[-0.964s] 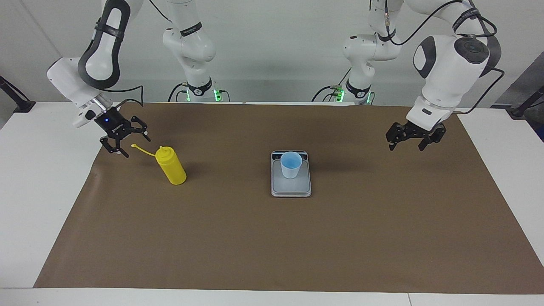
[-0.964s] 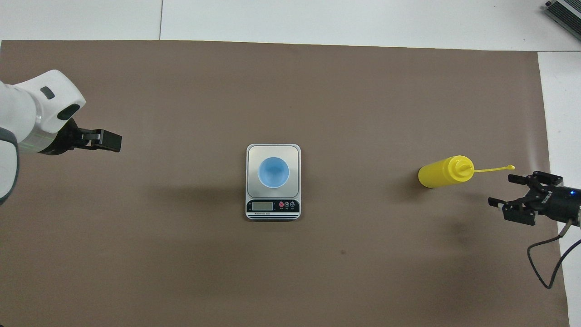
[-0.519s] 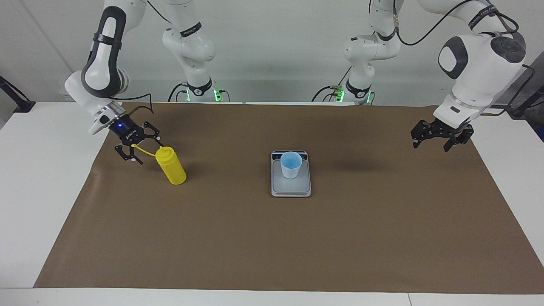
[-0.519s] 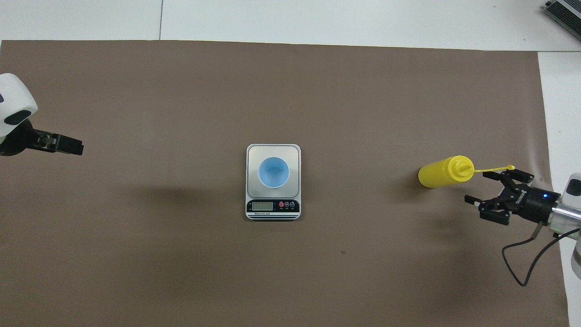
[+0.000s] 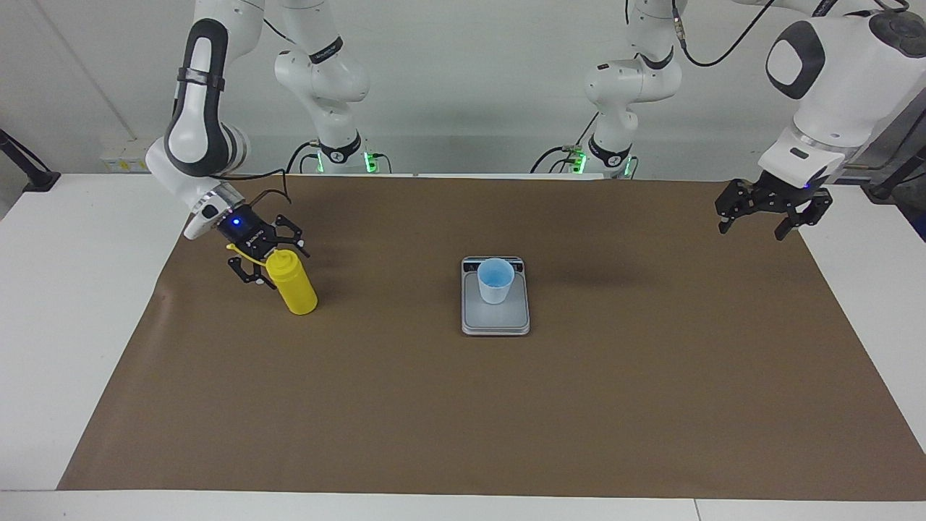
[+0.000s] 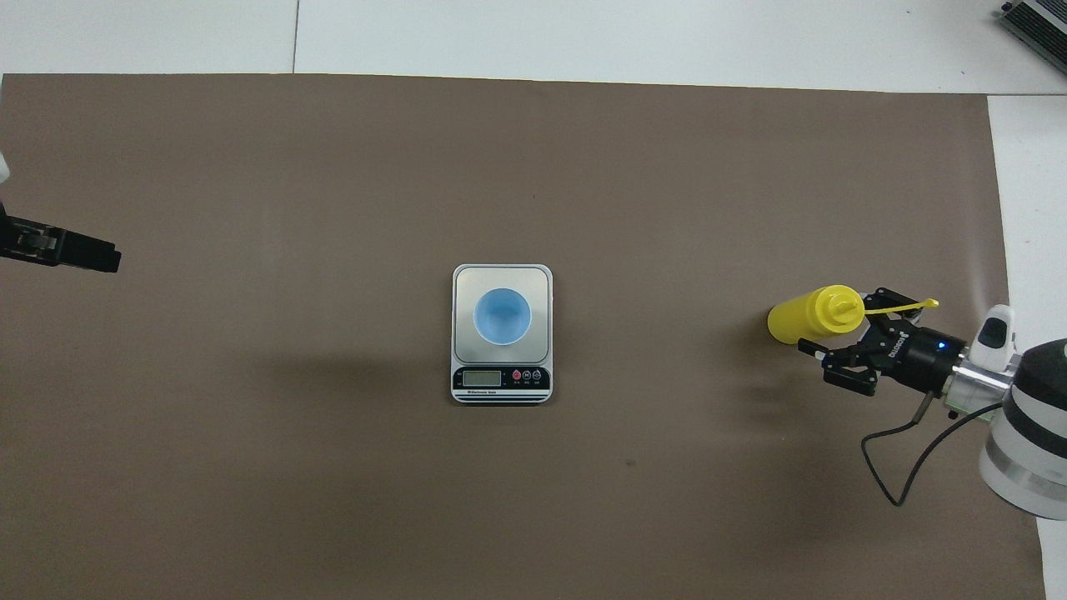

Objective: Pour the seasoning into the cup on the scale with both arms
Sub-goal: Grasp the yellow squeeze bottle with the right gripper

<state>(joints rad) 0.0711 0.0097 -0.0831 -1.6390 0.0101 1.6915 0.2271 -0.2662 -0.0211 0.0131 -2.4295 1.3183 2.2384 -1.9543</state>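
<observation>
The seasoning, a yellow squeeze bottle (image 5: 294,287) (image 6: 794,322), stands upright toward the right arm's end of the table. Its thin tethered cap (image 6: 919,305) sticks out sideways. My right gripper (image 5: 273,258) (image 6: 838,322) is open, with one finger on each side of the bottle's top; I cannot tell whether they touch it. The pale blue cup (image 5: 495,281) (image 6: 503,317) stands on the grey scale (image 5: 496,323) (image 6: 463,280) at mid-table, display end toward the robots. My left gripper (image 5: 756,227) (image 6: 107,259) hangs open and empty over the mat's edge at the left arm's end.
A brown mat (image 5: 463,420) (image 6: 333,167) covers most of the white table. Two smaller white arms (image 5: 325,72) (image 5: 622,79) with green lights stand at the robots' end. A grey device (image 6: 1038,21) lies at a corner farthest from the robots.
My right gripper has come in from beside the tethered cap and now straddles the bottle's top. The left arm has drawn outward toward its own end of the table. Bottle, cup and scale have not moved.
</observation>
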